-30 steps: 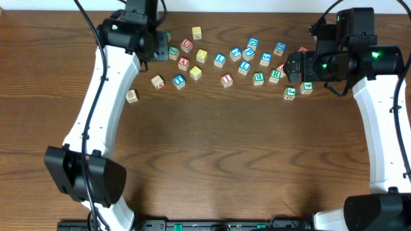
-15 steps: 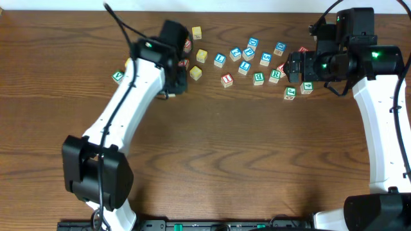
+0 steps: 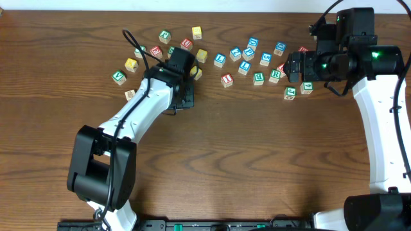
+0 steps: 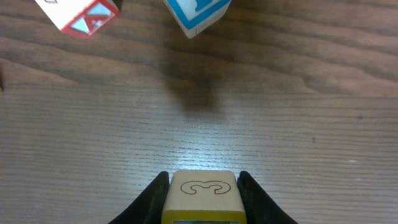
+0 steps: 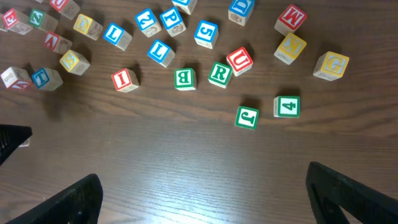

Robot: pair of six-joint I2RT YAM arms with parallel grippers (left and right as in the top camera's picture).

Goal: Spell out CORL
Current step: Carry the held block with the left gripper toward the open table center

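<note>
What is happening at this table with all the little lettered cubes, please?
Two robot arms are sorting through a scatter of small wooden alphabet cubes to spell CORL. The left gripper is shut on a yellow-topped wooden cube, with bare wooden table ahead of it. The right gripper is open and empty, hovering by the white-faced cube with a green R. The cubes lie loose; no word is laid out yet.
</note>
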